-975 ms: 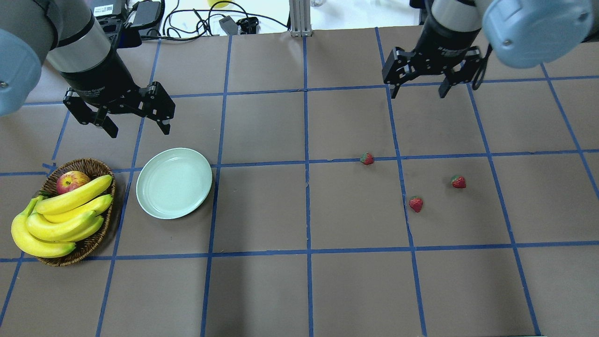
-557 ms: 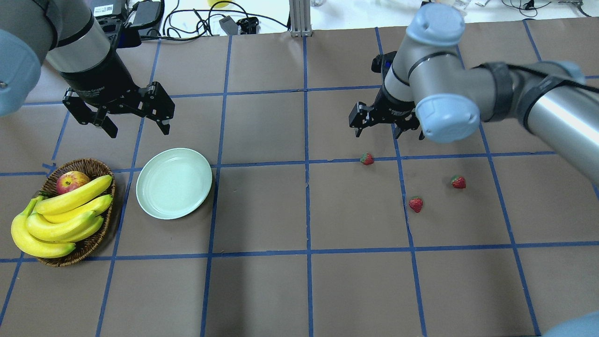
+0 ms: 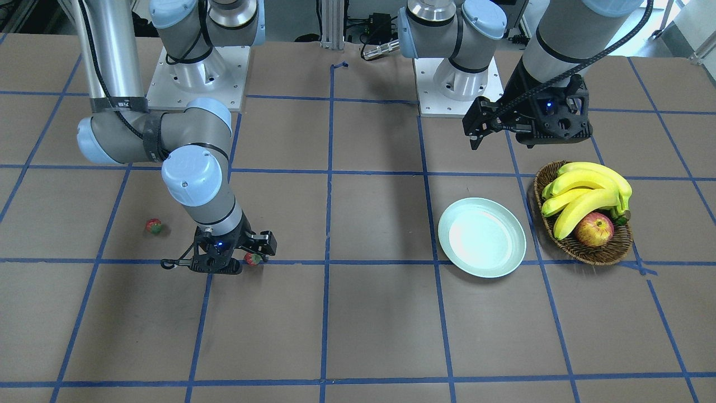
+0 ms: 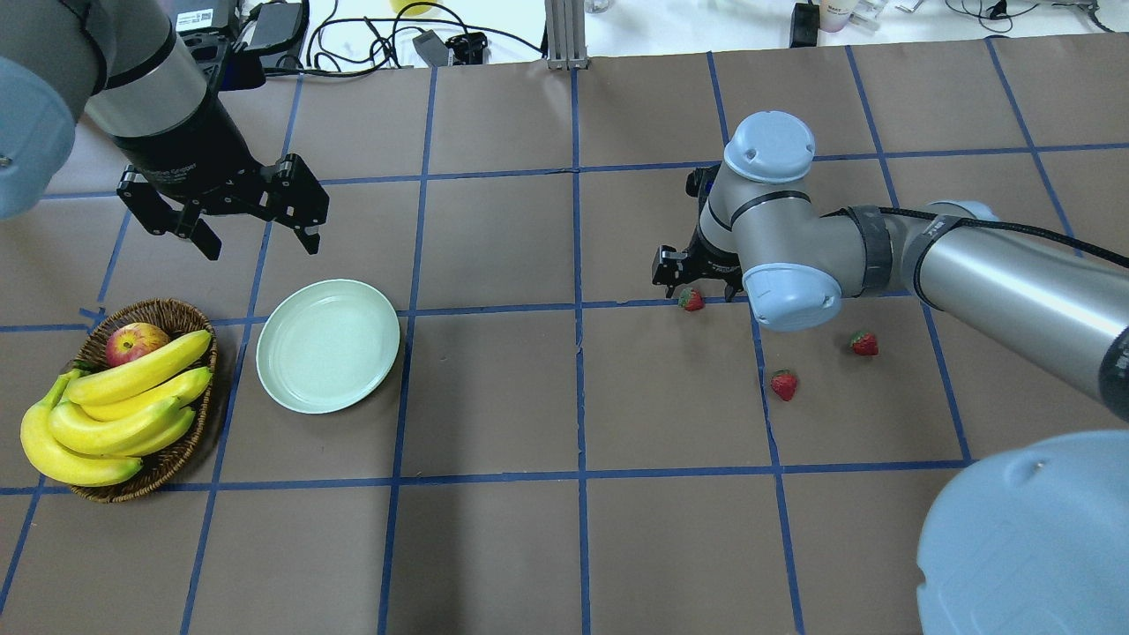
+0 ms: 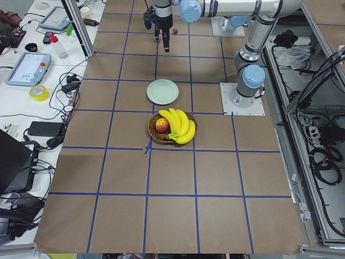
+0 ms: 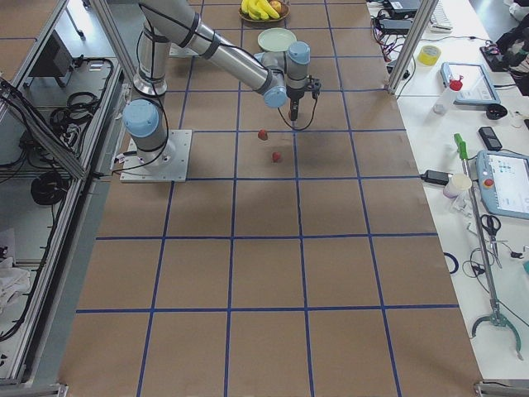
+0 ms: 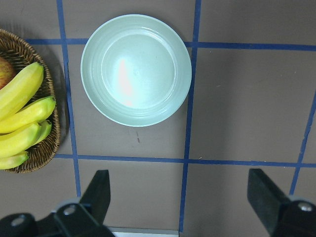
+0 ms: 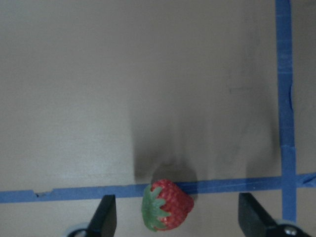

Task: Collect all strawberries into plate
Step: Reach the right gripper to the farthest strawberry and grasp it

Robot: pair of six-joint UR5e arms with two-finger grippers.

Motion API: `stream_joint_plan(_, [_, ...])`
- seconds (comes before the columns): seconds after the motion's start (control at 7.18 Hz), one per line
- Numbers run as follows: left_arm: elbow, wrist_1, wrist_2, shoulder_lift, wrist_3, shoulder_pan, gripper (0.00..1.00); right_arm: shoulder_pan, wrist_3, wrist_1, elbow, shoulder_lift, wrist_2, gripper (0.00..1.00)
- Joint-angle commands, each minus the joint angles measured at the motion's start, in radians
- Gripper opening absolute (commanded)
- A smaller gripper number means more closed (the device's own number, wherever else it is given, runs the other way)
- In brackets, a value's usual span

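Note:
Three small red strawberries lie on the brown table: one on a blue tape line, one and one further right. My right gripper is open and low over the first strawberry. In the right wrist view this strawberry lies between the two fingers, touching neither. The pale mint-green plate sits empty at the left. My left gripper is open and empty, hovering just beyond the plate.
A wicker basket with bananas and an apple stands left of the plate. Cables and devices lie past the table's far edge. In the front view my right elbow hides one strawberry.
My right arm has swung in from the far right and come down, open, around the strawberry on the tape line. The left arm, plate and strawberries have not moved.

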Motion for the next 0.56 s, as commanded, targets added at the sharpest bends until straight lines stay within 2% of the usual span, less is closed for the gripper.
stream_joint_plan(0.0, [-0.001, 0.0, -0.001, 0.0, 0.0, -0.001, 1.0, 0.004, 0.023, -0.001, 0.0, 0.018, 0.008, 0.44])
stream_joint_plan(0.14, [-0.003, 0.0, -0.001, -0.001, 0.0, -0.001, 1.0, 0.004, 0.023, -0.001, -0.001, 0.022, 0.034, 0.29])
stream_joint_plan(0.28, [0.0, 0.0, -0.004, 0.002, -0.002, 0.002, 1.0, 0.004, 0.02, 0.002, -0.007, 0.02, 0.059, 0.0])
stream_joint_plan(0.42, [0.0, -0.002, 0.001, 0.002, -0.002, -0.001, 1.0, 0.004, 0.02, 0.002, -0.009, 0.016, 0.061, 0.0])
